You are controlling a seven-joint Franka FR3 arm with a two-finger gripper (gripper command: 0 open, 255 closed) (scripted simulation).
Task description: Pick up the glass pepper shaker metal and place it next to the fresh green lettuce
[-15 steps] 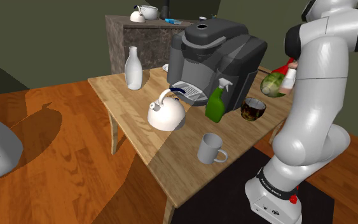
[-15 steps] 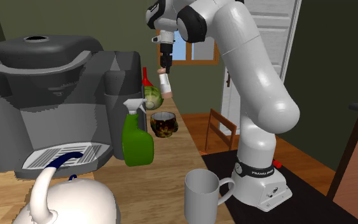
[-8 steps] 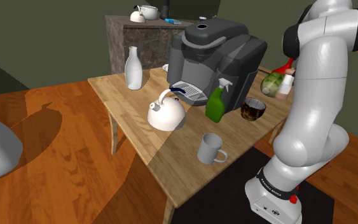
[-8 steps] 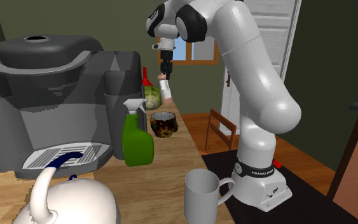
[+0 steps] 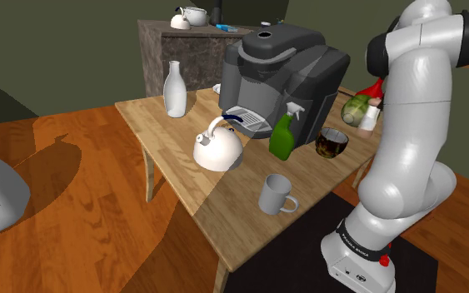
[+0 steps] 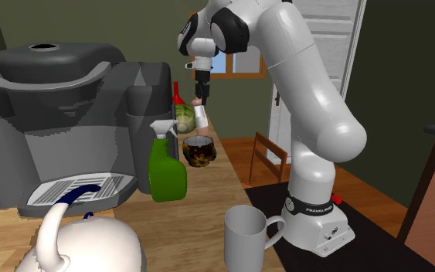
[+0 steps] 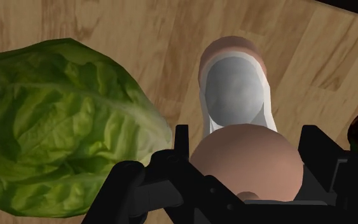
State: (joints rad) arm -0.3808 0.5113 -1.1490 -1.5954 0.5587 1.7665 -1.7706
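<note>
Pepper shaker [image 7: 238, 95], a small pale bottle with a brownish cap, hangs just beside the green lettuce [image 7: 56, 127] over the wooden table [image 7: 139, 25], its cap end clamped between the black gripper [image 7: 247, 143] fingers; it looks light, rigid, smooth and probably breakable, so gentle handling suits it.

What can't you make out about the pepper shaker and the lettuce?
Whether the pepper shaker touches the table: wrist view, the angle from above hides its height.
Its side, shoulder view: cut off by the arm.
Lettuce, second exterior view: partly behind the coffee machine.
</note>
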